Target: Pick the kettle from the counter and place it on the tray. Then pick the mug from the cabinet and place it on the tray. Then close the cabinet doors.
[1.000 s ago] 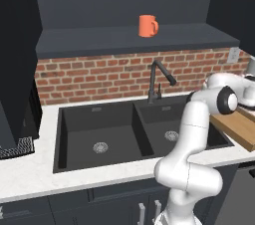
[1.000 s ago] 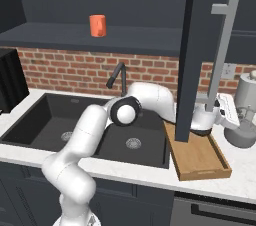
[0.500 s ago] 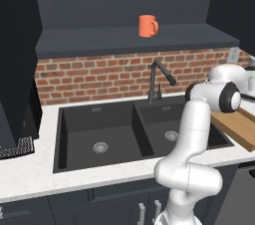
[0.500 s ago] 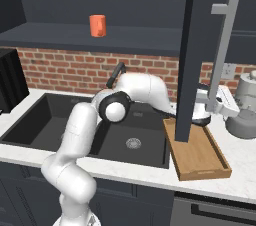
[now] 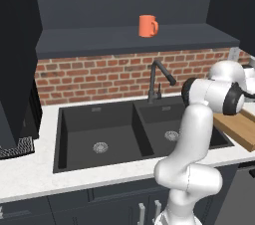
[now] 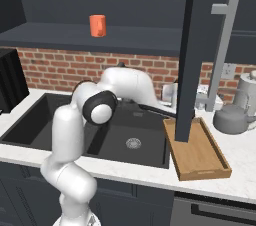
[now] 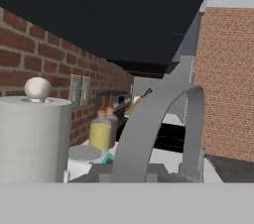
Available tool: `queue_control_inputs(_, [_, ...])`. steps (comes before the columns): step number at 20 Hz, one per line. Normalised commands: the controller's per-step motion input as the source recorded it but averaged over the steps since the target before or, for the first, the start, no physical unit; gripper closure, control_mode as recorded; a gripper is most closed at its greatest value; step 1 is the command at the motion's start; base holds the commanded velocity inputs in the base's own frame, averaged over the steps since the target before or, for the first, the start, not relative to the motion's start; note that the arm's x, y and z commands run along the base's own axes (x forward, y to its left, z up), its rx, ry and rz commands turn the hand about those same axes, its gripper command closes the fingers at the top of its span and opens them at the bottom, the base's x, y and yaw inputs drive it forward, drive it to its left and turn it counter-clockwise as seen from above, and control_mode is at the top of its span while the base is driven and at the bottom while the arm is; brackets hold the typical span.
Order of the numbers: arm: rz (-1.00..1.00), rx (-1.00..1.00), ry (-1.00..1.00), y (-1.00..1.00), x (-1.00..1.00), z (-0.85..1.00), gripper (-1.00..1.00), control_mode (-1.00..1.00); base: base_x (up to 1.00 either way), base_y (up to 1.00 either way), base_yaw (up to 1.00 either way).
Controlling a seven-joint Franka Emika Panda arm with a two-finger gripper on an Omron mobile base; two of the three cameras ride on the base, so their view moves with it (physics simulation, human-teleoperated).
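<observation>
Red brick backs the white speckled counter [image 6: 150, 176], where a black double sink [image 5: 119, 134] sits below a black faucet [image 5: 158, 77]. From its base in front of the sink, the white arm [image 6: 85, 120] bends at the elbow and reaches right, its hand passing behind the open cabinet door [image 6: 192, 45]. The pincer is hidden there in the base views; in the hand view the kettle's arched grey handle [image 7: 158, 124] rises right in front of the camera, and the pincer is closed on the handle. The squat grey kettle [image 6: 234, 118] hangs from the pincer above the counter just right of the wooden tray [image 6: 200, 152], beside a pale cylinder [image 6: 247, 90]. The orange mug [image 6: 97, 25] stands on the cabinet shelf [image 6: 100, 37] above the sink.
</observation>
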Motion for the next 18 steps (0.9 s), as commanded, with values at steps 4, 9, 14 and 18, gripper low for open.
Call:
queue_control_inputs(4, [0.07,-0.04,0.0,0.44,-0.4,-0.41,1.0,-1.0,0.0,0.0,0.0])
queue_control_inputs(9, [0.06,0.0,-0.04,0.37,-0.37,-0.26,1.0,-1.0,0.0,0.0,0.0])
queue_control_inputs(14, [0.05,0.0,-0.06,0.42,-0.1,-0.25,1.0,-1.0,0.0,0.0,0.0])
queue_control_inputs(18, [0.02,0.02,-0.05,0.47,0.17,-0.2,1.0,-1.0,0.0,0.0,0.0])
